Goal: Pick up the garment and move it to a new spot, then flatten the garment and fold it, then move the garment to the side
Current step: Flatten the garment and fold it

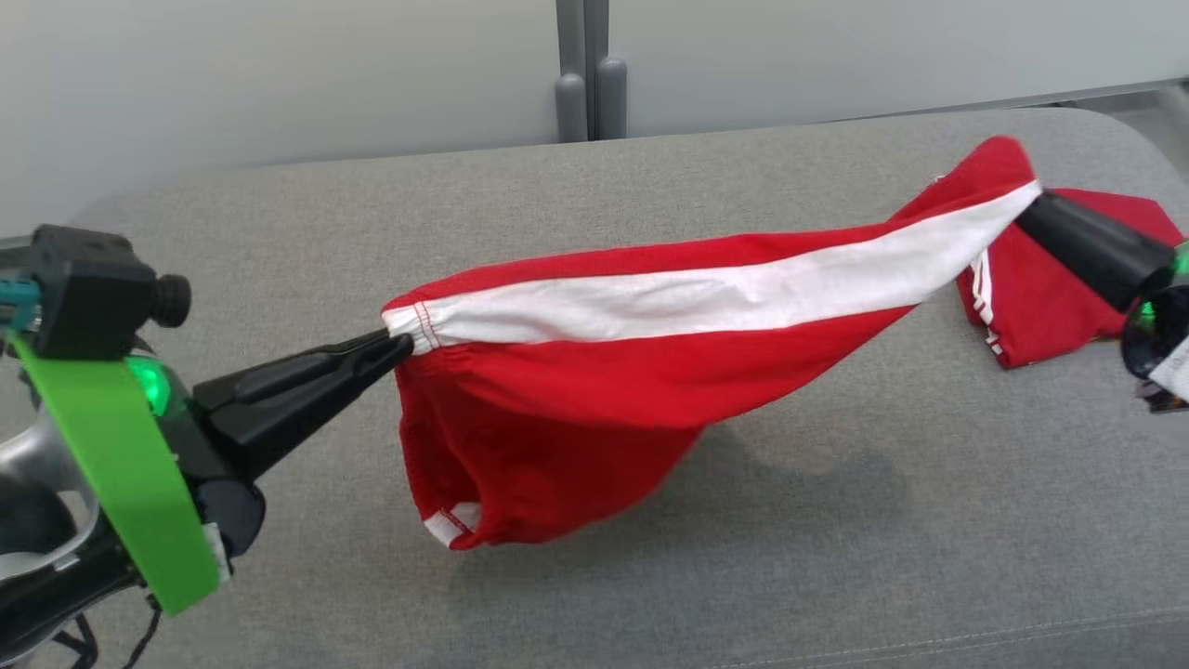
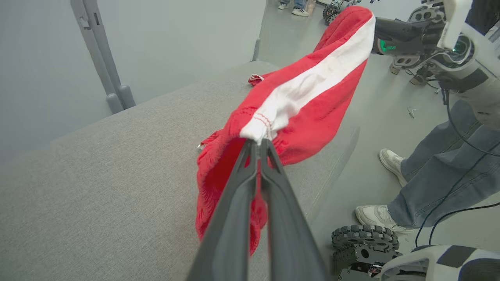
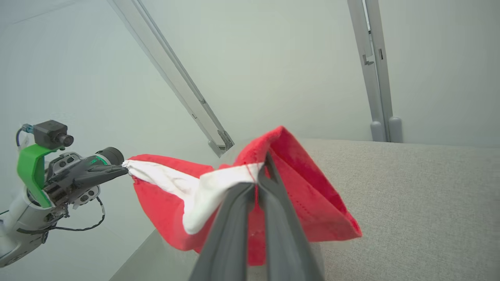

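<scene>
Step looks like carrying the garment (image 1: 594, 390) to a new spot: hold the stripe taut and lower both ends evenly so the sagging red part lands flat on the desk (image 1: 836, 557), clear of the other red cloth (image 1: 1050, 307). Left claw (image 1: 401, 346) pinches the white hem corner, right claw (image 1: 1029, 206) pinches the stripe's far end. The garment hangs stretched between them over the desk.

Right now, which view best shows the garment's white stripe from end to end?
Head view. On the red garment, the white stripe runs unbroken from the left gripper to the right gripper. The left wrist view foreshortens it; in the right wrist view it is bunched, partly behind that gripper.
</scene>
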### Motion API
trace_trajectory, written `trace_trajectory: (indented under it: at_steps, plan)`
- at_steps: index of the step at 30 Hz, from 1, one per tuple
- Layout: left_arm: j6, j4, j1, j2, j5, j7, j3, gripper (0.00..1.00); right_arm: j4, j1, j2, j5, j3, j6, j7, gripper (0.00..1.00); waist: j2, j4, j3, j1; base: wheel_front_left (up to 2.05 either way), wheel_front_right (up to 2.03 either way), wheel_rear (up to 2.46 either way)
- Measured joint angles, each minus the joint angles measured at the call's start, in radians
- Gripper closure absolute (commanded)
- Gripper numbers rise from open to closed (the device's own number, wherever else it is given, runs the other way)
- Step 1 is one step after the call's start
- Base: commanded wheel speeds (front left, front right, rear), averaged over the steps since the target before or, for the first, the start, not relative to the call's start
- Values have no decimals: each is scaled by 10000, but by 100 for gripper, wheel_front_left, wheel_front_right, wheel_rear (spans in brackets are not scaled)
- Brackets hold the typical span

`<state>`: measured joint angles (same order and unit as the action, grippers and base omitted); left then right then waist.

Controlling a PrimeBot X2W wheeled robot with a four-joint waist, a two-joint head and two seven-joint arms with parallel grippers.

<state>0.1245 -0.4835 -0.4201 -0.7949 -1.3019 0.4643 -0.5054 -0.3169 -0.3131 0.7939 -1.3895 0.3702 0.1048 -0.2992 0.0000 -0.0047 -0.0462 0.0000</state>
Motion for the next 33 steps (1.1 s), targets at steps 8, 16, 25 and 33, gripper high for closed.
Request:
trace_trajectory:
  at_steps: [8, 16, 25, 33]
  plan:
    - [-940, -1808, -349, -1379, -1697, 754, 1843, 100, -1881, 809, 1728, -915, -2104, -1037, 207, 100, 0, -636, 474, 0, 0, 0, 0]
    - [-1858, -2115, -364, -1306, -3628, 1540, 1854, 100, -2777, 1328, 1501, -2194, -1764, -1327, -476, 100, 0, -1030, 29, 0, 0, 0, 0]
    - [-2167, 1191, -1442, -871, -2612, 1950, 961, 100, -1066, -1579, -999, -1722, -77, -2406, -502, 100, 0, -908, -1165, 0, 0, 0, 0]
    - [-2080, 2535, -5541, 1049, 1778, 2, 545, 100, 3078, -6311, -2782, 1269, -1365, -2337, 1795, 100, 0, -487, -2250, 0, 0, 0, 0]
